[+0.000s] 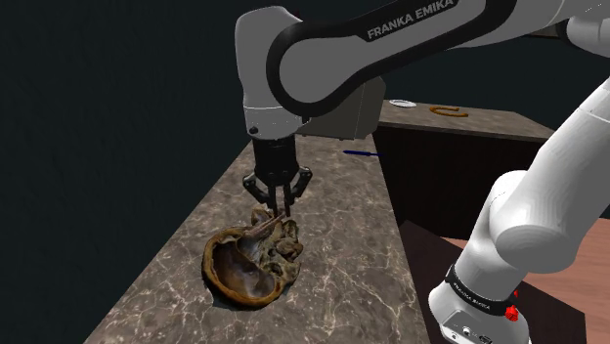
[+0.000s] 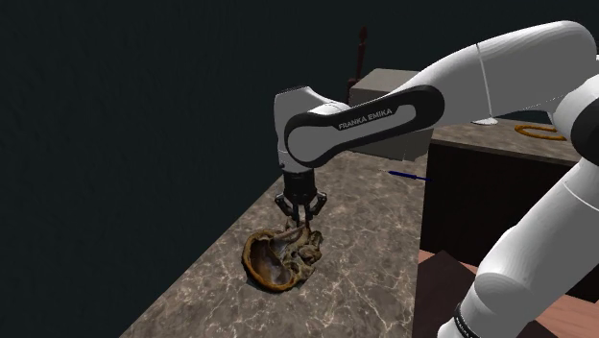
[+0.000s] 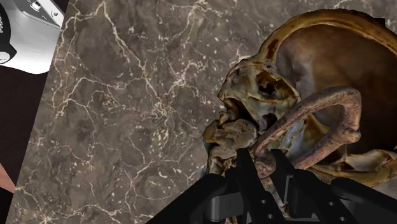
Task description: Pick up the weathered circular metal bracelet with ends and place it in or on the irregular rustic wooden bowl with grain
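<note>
The rough brown bowl (image 1: 244,266) lies on the marble counter (image 1: 342,244); its rim is lumpy and irregular on the side nearest the gripper. My black gripper (image 1: 280,202) hangs just over that lumpy edge, pointing down. In the wrist view the fingers (image 3: 245,173) are shut on one end of the weathered brown bracelet (image 3: 318,105), whose curved band arches out over the bowl's hollow (image 3: 356,57). In the shoulder view the bracelet (image 1: 266,229) is a thin reddish bar slanting from the fingertips into the bowl. The second exterior view has the gripper (image 2: 305,217) over the bowl (image 2: 276,261).
A grey box (image 1: 344,109) stands behind the arm. A blue pen (image 1: 360,153) lies near the counter's far edge. On a dark wooden cabinet (image 1: 459,156) at the right sit a golden ring-like object (image 1: 450,110) and a white dish (image 1: 401,103). The robot's stand (image 1: 469,318) is at lower right.
</note>
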